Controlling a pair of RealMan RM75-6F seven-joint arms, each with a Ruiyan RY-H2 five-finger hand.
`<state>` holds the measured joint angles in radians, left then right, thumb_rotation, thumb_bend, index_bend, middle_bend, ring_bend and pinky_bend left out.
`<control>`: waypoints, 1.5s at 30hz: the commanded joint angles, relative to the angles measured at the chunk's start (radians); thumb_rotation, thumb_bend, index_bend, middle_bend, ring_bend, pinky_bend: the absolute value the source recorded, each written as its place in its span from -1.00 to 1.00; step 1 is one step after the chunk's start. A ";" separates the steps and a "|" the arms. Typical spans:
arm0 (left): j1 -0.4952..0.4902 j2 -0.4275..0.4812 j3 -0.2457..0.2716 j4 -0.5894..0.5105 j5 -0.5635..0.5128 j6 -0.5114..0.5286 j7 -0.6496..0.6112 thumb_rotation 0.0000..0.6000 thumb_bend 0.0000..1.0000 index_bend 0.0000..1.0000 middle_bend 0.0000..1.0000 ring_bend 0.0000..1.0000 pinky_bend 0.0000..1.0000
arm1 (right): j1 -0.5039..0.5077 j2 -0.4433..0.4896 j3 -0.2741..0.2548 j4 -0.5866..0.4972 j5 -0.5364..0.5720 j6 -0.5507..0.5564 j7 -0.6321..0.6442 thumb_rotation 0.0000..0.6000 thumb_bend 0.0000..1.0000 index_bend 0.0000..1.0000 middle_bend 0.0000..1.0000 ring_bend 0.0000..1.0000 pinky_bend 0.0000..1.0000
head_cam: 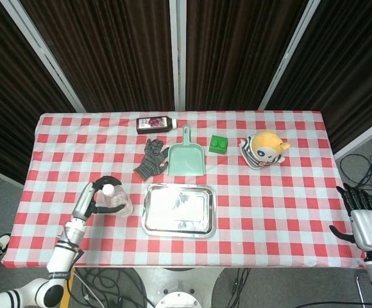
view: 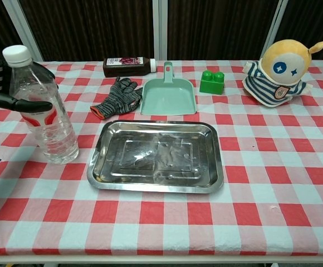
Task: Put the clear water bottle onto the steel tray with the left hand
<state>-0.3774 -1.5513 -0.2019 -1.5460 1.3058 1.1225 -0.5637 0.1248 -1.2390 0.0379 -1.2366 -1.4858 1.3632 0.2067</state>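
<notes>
**Left hand wrapped on the bottle, tray beside it**

Your left hand [head_cam: 95, 196] is closed around the upper body of the clear water bottle [view: 42, 114]; in the chest view its dark fingers [view: 32, 104] cross the front of the bottle just below the neck. The bottle stands upright on the checked tablecloth [head_cam: 269, 192], its base on the cloth, white cap on top. The steel tray [view: 157, 156] lies just beside it, toward the table's middle, apart from the bottle.

Your right hand [head_cam: 367, 226] hangs off the table's right edge, fingers spread and holding nothing.

Behind the tray lie a grey knit glove [head_cam: 150, 158] and a mint-green dustpan [head_cam: 186, 156], side by side. Further back a dark bottle [head_cam: 155, 123] lies on its side. A green block [head_cam: 219, 144] and a yellow plush toy [head_cam: 263, 149] sit to the right of the dustpan.
</notes>
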 commanded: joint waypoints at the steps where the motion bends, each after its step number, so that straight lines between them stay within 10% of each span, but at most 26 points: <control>1: -0.006 -0.004 -0.004 -0.002 -0.004 -0.002 0.009 1.00 -0.69 0.01 0.07 -0.13 0.07 | 0.000 0.000 0.001 0.001 0.003 -0.003 0.003 1.00 -0.76 -1.00 -1.00 -1.00 -1.00; 11: -0.023 0.015 -0.020 -0.029 0.003 0.004 0.039 1.00 -0.61 0.17 0.23 0.02 0.21 | -0.003 0.003 0.002 0.003 0.001 0.005 0.009 1.00 -0.76 -1.00 -1.00 -1.00 -1.00; 22: -0.141 0.175 -0.188 -0.167 0.009 -0.009 0.185 1.00 -0.58 0.17 0.28 0.06 0.24 | -0.008 0.016 0.010 -0.020 -0.018 0.047 0.014 1.00 -0.76 -1.00 -1.00 -1.00 -1.00; 29: -0.114 0.167 -0.081 -0.140 -0.049 -0.066 0.206 1.00 -0.58 0.17 0.28 0.07 0.25 | -0.011 0.021 0.011 -0.023 -0.015 0.050 0.026 1.00 -0.76 -1.00 -1.00 -1.00 -1.00; 36: -0.226 0.207 -0.269 -0.223 0.017 0.012 0.224 1.00 -0.58 0.16 0.28 0.07 0.25 | -0.007 0.014 0.009 -0.017 -0.014 0.039 0.014 1.00 -0.76 -1.00 -1.00 -1.00 -1.00; 42: -0.136 0.183 -0.060 -0.168 -0.077 -0.067 0.215 1.00 -0.58 0.15 0.27 0.07 0.24 | -0.007 0.015 0.010 -0.017 -0.008 0.034 0.018 1.00 -0.76 -1.00 -1.00 -1.00 -1.00; 45: -0.134 0.143 -0.041 -0.099 -0.115 -0.093 0.199 1.00 -0.58 0.15 0.27 0.07 0.24 | -0.006 0.016 0.011 -0.018 -0.008 0.032 0.019 1.00 -0.76 -1.00 -1.00 -1.00 -1.00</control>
<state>-0.5410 -1.3698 -0.3646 -1.7177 1.2549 1.0806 -0.3487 0.1184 -1.2231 0.0488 -1.2542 -1.4937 1.3957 0.2262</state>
